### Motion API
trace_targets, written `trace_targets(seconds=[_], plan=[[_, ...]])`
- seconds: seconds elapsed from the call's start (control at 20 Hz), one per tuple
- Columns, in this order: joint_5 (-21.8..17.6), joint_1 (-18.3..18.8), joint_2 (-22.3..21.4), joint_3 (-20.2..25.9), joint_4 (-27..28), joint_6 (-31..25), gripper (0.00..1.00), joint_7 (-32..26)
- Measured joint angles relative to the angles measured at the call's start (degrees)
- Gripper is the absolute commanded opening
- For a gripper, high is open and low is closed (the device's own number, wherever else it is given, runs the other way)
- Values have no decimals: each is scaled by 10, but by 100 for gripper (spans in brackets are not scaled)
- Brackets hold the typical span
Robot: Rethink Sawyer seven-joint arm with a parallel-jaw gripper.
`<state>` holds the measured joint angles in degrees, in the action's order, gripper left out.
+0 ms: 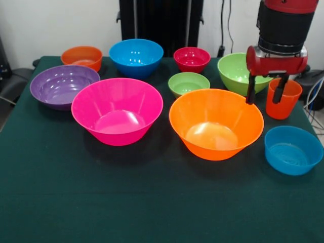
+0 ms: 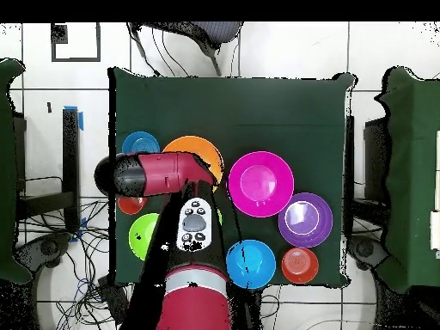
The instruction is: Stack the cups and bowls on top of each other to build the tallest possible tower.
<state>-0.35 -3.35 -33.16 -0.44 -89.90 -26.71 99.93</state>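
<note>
My gripper (image 1: 265, 94) is open at the table's right side in the front view. One finger hangs outside the orange cup (image 1: 284, 101). The other finger is at the cup's rim; I cannot tell whether inside or in front. The cup stands upright, with a sliver showing in the overhead view (image 2: 131, 205). All bowls stand apart, none stacked: large pink (image 1: 117, 110), large orange (image 1: 216, 123), purple (image 1: 63, 85), medium blue (image 1: 136, 55), medium green (image 1: 238, 68), small red (image 1: 192, 58), small green (image 1: 188, 82), small orange (image 1: 82, 55), small blue (image 1: 293, 149).
The green tablecloth (image 1: 152, 202) is bare along the front edge. In the overhead view my arm (image 2: 191, 223) covers the gripper, the small green and small red bowls. Cables lie on the floor around the pedestal.
</note>
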Motion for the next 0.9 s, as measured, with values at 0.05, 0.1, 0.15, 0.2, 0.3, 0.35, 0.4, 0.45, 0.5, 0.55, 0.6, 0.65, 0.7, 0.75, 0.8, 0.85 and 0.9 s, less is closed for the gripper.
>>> trace_targets(seconds=[0.05, 0.1, 0.15, 0.2, 0.3, 0.35, 0.4, 0.45, 0.5, 0.55, 0.6, 0.65, 0.7, 0.75, 0.8, 0.85, 0.9], plan=[[0, -1, 4, 0, -1, 12, 100, 0], [0, -2, 7, 0, -1, 24, 100, 0], [0, -2, 11, 0, -2, 36, 100, 0], [0, -2, 15, 0, -4, 48, 100, 0], [0, -3, 21, 0, -7, 70, 100, 0], [0, -3, 24, 0, -9, 80, 100, 0], [0, -3, 27, 0, -10, 87, 100, 0], [0, -3, 30, -1, -12, 95, 100, 0], [0, -3, 34, -1, -14, 104, 100, 0], [0, -3, 37, -1, -16, 110, 100, 0], [0, -3, 40, -1, -17, 114, 100, 0], [0, -3, 43, -1, -19, 118, 100, 0], [0, -3, 45, -1, -20, 120, 100, 0], [0, -4, 48, -1, -22, 121, 100, 0], [0, -4, 50, -2, -23, 121, 100, 0], [0, -4, 52, -3, -24, 121, 100, 0], [0, -5, 54, -4, -25, 121, 100, 0]])
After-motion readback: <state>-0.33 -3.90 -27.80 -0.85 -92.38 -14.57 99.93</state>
